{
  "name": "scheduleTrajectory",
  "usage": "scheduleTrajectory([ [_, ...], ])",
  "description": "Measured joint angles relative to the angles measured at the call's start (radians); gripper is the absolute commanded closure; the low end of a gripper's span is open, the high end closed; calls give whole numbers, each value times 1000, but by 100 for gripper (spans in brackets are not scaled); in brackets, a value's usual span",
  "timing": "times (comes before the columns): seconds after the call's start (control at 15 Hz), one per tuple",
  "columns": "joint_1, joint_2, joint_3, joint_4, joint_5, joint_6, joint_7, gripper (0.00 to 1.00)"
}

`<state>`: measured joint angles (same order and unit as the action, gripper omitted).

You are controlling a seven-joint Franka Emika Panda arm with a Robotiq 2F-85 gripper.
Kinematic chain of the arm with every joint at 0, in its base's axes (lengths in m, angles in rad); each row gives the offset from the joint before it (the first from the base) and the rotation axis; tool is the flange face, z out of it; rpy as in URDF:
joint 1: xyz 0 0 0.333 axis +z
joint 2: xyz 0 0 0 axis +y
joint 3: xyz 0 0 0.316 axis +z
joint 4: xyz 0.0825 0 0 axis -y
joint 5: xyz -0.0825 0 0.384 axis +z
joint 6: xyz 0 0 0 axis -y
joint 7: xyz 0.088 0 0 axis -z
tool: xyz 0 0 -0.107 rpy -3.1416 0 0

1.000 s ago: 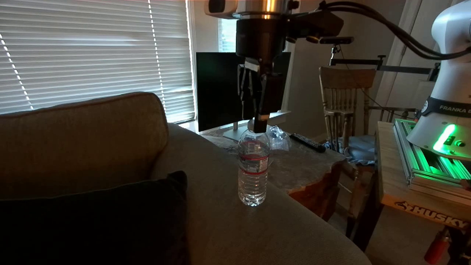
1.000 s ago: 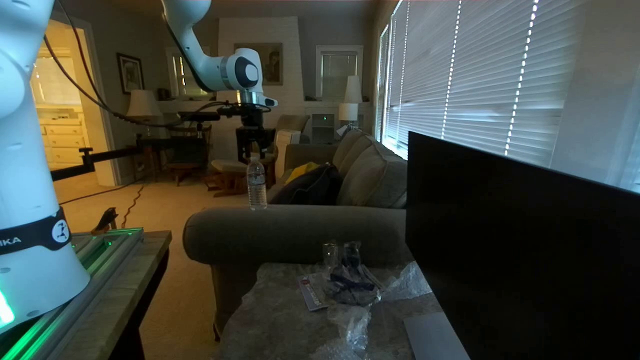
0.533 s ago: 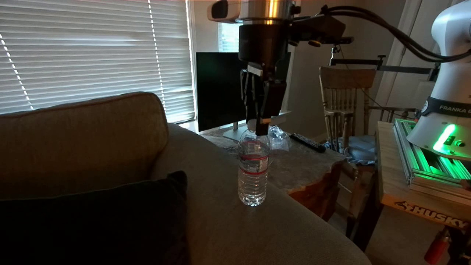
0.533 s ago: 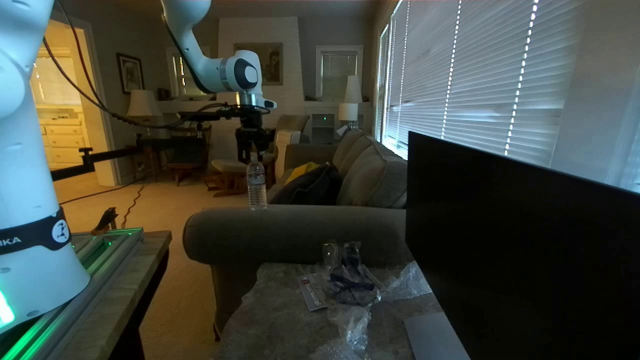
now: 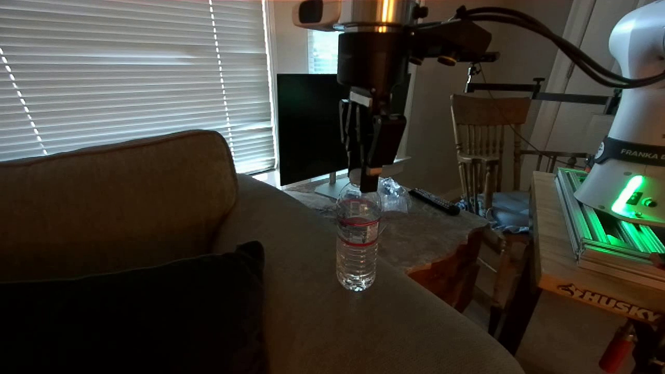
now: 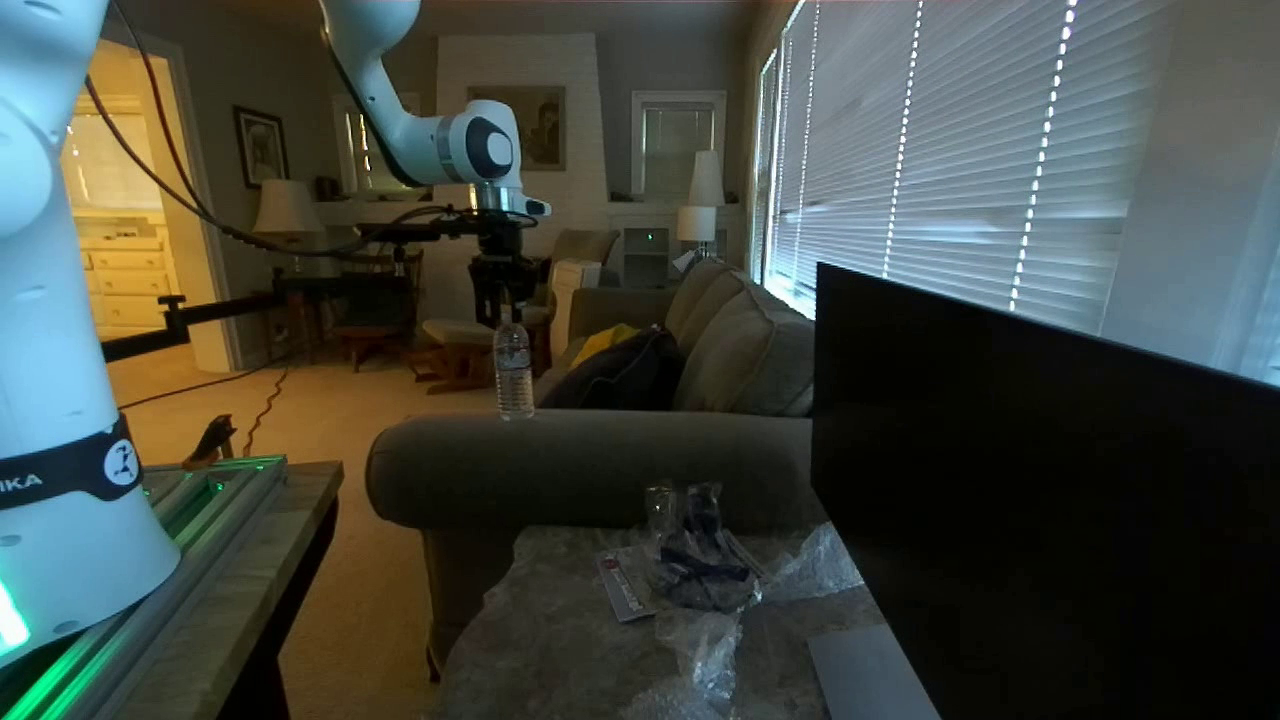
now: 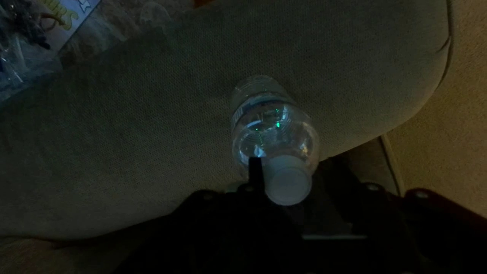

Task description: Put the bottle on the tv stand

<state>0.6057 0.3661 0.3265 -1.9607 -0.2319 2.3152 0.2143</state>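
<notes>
The clear bottle (image 5: pixel 357 259) with a white cap and reddish label bands stands upright on the sofa's arm. It also shows in an exterior view (image 6: pixel 514 372) and the wrist view (image 7: pixel 272 129). My gripper (image 5: pixel 362 177) points down over the bottle's top. In the wrist view my gripper (image 7: pixel 295 161) is open, its fingers on either side of the cap. The left finger is close against the cap; a gap shows at the right finger. The tv stand (image 5: pixel 421 236), a low table with a mottled grey-brown top, bears the black TV (image 5: pixel 311 130); it shows in both exterior views (image 6: pixel 550 610).
The sofa arm (image 6: pixel 600 460) adjoins the tv stand. Crumpled clear plastic (image 6: pixel 700 650), bagged items (image 6: pixel 700 575) and a remote (image 5: pixel 435 201) lie on the stand. A dark pillow (image 5: pixel 135 317) is on the sofa. A spindle-back chair (image 5: pixel 488 130) stands behind.
My gripper has come down slightly around the bottle's top and shifted a little sideways. The bottle has not moved.
</notes>
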Motion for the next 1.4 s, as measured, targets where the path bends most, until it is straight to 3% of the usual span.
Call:
scheduleTrajectory([
  [0.13, 1, -1, 0, 0, 0, 0, 0, 74],
  [0.27, 1, -3, 0, 0, 0, 1, 0, 94],
  [0.93, 1, -19, -2, 0, -6, -14, 1, 92],
  [1.4, -35, -142, 2, -21, 46, -105, 1, 92],
])
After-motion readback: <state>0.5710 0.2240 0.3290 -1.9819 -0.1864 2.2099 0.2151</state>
